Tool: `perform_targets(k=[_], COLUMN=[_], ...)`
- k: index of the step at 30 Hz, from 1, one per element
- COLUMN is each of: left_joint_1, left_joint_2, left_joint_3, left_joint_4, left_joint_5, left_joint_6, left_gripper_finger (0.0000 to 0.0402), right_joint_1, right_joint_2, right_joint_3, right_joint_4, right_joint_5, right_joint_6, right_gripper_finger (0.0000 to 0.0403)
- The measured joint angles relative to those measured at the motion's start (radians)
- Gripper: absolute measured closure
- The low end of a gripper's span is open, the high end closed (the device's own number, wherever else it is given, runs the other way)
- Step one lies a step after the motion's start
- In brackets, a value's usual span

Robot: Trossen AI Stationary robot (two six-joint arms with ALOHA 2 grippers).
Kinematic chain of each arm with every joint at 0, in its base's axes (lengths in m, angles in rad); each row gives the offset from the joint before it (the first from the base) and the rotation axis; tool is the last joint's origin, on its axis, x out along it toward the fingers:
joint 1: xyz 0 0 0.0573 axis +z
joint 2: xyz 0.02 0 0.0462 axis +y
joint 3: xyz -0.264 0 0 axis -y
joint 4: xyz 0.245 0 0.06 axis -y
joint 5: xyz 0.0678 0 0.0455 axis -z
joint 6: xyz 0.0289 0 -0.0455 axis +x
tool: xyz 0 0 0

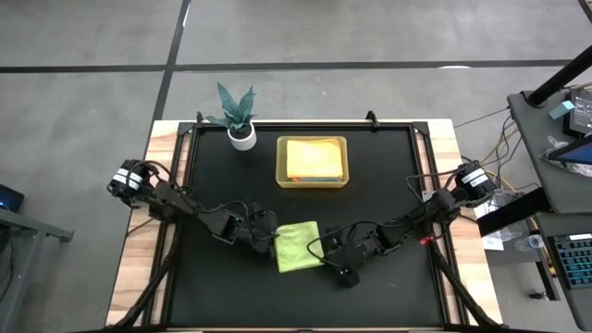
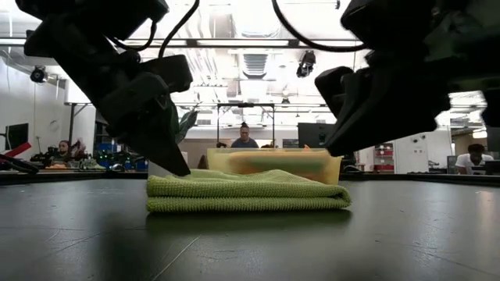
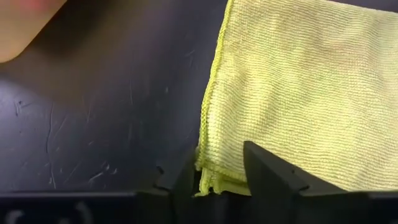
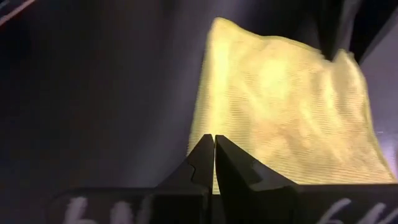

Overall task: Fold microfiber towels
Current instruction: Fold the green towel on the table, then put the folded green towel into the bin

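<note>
Lying folded at lower centre, lime green towel (image 1: 298, 246): left gripper (image 3: 221, 177) parted astride its corner, likely releasing; right gripper (image 4: 214, 155) closed, empty, alongside.

Your high view looks straight down on the whole tabletop (image 1: 222, 296); the low view sits at tabletop level, facing the room behind. Each wrist view looks closely past its own fingers, and all four share the lime green towel (image 1: 298, 247).
</note>
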Motion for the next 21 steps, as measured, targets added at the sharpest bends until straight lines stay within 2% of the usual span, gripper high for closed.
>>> perform_targets(k=[8,21], left_joint_1=[-0.001,-0.001], left_joint_2=[0.0,0.0], left_joint_3=[0.006,0.006], left_joint_4=[0.0,-0.001], left_joint_5=[0.008,0.008], left_joint_6=[-0.024,-0.023], left_gripper_finger=[0.0219,0.0211], right_joint_1=[-0.03,-0.041], right_joint_2=[0.0,0.0], right_joint_3=[-0.002,-0.002], right_joint_4=[0.003,0.006], right_joint_5=[-0.001,0.0], right_joint_6=[0.0,-0.001], right_gripper_finger=[0.0394,0.0394])
